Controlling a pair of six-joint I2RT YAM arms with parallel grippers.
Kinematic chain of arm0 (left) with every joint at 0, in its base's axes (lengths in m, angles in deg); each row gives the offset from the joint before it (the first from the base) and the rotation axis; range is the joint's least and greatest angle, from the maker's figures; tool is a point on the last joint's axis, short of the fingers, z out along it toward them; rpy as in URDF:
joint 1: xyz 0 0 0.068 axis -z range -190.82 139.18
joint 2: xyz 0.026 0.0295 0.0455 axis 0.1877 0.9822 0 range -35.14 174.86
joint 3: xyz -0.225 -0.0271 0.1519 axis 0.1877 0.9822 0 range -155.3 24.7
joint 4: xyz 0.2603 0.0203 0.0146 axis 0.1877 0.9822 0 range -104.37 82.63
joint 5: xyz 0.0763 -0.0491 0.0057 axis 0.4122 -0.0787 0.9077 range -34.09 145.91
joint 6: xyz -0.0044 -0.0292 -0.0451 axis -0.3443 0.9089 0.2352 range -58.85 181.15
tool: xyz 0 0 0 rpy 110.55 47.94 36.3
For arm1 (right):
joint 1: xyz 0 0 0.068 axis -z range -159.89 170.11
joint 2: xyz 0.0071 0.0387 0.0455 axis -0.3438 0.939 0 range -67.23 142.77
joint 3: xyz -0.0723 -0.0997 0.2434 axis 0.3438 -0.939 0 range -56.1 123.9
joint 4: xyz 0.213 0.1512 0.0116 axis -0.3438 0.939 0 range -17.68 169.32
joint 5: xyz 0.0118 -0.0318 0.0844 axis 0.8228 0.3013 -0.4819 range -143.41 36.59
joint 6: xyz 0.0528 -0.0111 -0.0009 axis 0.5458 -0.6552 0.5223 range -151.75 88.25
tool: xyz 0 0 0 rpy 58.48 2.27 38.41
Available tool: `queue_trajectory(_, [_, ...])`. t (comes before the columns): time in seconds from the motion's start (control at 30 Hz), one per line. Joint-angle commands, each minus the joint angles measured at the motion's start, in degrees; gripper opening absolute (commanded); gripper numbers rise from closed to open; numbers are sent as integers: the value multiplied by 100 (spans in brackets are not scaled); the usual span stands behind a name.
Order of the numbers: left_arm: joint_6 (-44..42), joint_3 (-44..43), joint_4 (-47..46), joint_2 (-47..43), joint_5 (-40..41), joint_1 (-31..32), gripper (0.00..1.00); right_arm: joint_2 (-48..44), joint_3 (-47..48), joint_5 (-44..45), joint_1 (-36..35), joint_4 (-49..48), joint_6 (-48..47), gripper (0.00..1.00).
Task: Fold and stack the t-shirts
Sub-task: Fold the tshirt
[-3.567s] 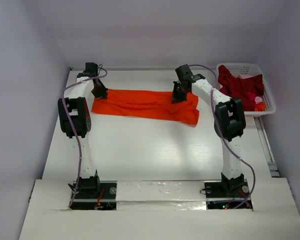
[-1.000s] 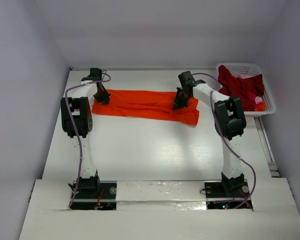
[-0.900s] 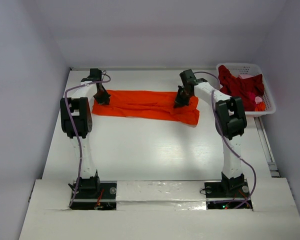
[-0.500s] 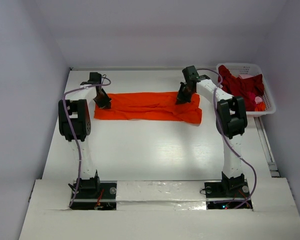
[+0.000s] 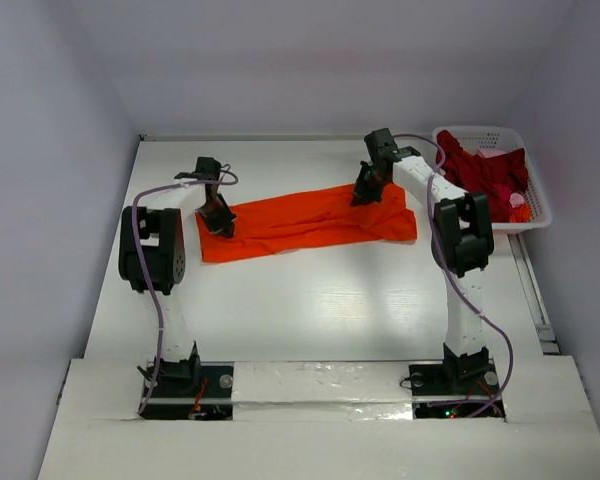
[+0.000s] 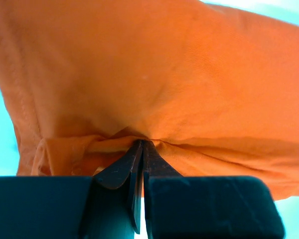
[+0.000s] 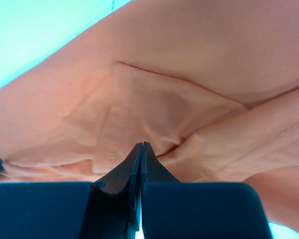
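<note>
Over the last second the left arm (image 5: pixel 155 245) is pulling its end of the orange t-shirt (image 5: pixel 310 218) toward the bases and inward. The folded strip was lying level across the counter (image 5: pixel 310 320) and is now slanting, nearer the bases at the left jaws and farther out at the right jaws. In my judgement this is starting to carry the left end across for the next fold, so the orange shirt is only partly folded and nothing is stacked yet. The left jaws are pinching tight on a gathered tuck of the orange cloth (image 6: pixel 189 74), with the hem bunching just left of the tips and fabric spreading ahead of them. That arm is standing with its elbow raised and its forearm reaching forward and rightward, tips pointing down at the cloth.

The right arm (image 5: pixel 460 235) is edging slightly outward, stretching far with its forearm angling inward. The right jaws are clamping a crease of the same shirt (image 7: pixel 154 104), with folds puckering just right of the tips. Beyond the right jaws, further right, the crimson t-shirts (image 5: pixel 480 170) are waiting in a heap in the basket (image 5: pixel 536 205)
</note>
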Motion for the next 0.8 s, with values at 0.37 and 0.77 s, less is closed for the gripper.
queue_trajectory(0.37, [153,1389,970,-1072,-116,1280,0,-1067,1037,124,31,403,-241,0])
queue_trajectory(0.77, [953,2469,803,-1670,-239,2870,0,-2500,-50,-26,31,149,-267,0])
